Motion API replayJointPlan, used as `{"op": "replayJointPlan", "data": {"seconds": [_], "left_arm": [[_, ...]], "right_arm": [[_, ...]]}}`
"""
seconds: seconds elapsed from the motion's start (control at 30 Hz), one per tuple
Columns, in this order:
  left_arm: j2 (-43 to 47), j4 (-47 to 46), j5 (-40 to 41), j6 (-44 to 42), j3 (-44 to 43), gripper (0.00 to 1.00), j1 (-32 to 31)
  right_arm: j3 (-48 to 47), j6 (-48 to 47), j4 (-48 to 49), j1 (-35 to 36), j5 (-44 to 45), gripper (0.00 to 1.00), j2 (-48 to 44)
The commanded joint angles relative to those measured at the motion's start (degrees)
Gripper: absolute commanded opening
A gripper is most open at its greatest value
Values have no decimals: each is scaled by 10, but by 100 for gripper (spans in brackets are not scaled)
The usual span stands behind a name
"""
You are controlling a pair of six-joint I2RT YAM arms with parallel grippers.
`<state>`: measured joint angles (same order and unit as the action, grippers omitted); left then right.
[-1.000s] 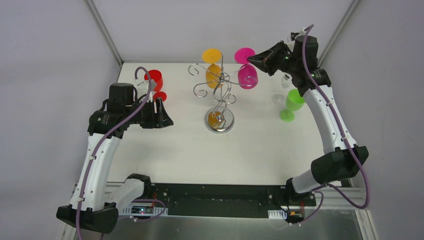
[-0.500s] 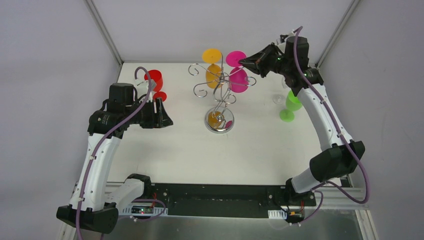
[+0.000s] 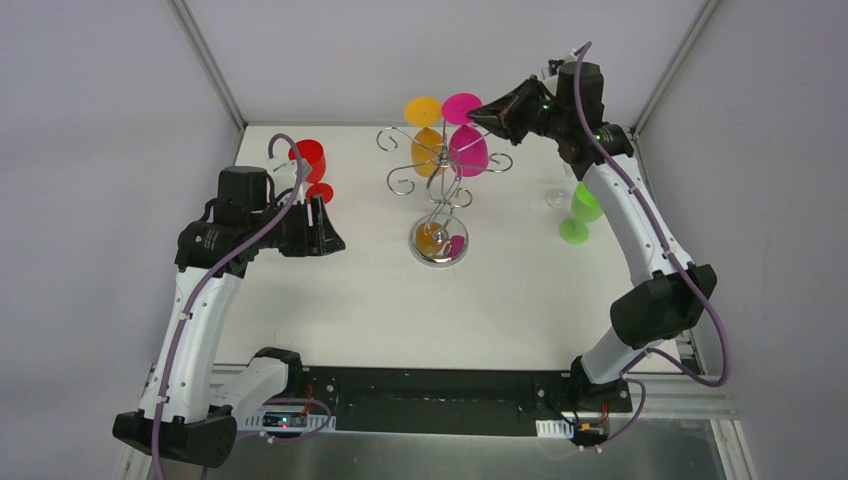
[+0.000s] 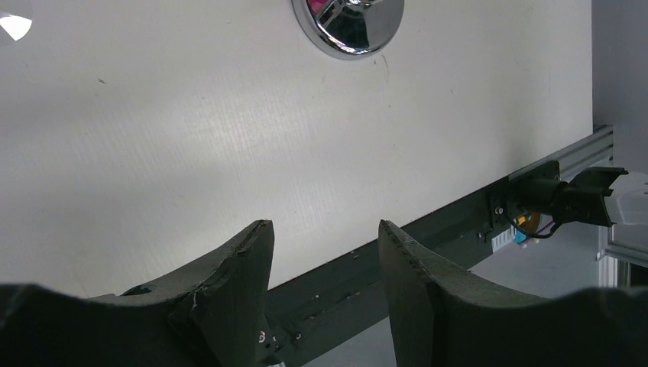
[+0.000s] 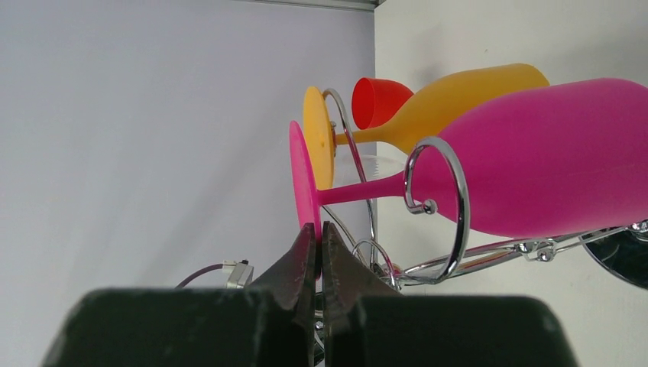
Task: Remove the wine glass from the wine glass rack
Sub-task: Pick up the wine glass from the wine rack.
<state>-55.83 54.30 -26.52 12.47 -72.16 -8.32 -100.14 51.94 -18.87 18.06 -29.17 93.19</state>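
Gripping now: our right claw [image 5: 316, 252] has its two fingers pressed together on the rim of the flat round foot of the magenta plastic wine glass [image 5: 535, 164].
Glass position: it hangs bowl-down, its thin stem free of the curled arm of the silver wire wine glass rack [image 3: 437, 180], straight ahead of our right claw's fingertips.
Neighbour: an orange plastic wine glass [image 3: 425, 128] hangs on the rack just beyond the magenta one, their feet near each other.
Left claw: our left claw [image 4: 325, 264] hovers over the white table [image 4: 191, 138] with its fingers spread and nothing between them; the rack's shiny chrome base lies well ahead of it.
Step in hand: we judge this to be the withdrawal, with the grip made and the stem already out of the wire curl.
Next move: we would need to lift the freed glass clear of the rack, keeping the foot level so it does not catch the wire or knock the orange glass.
Risk: a thin pinch on the foot's edge could slip.
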Motion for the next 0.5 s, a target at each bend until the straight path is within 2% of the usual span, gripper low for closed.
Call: {"op": "replayJointPlan", "data": {"seconds": [0.0,0.27,0.47], "left_arm": [[6,0,2,-15,6,54,-4],[9,1,1,-15,7,54,-4],[8,0,2,-17,6,55,-4]], "right_arm": [[-46,11,14,4,10,0,17],[-95,19,6,-6,38,0,51],[-84,21,9,-26,58,0,45]]}}
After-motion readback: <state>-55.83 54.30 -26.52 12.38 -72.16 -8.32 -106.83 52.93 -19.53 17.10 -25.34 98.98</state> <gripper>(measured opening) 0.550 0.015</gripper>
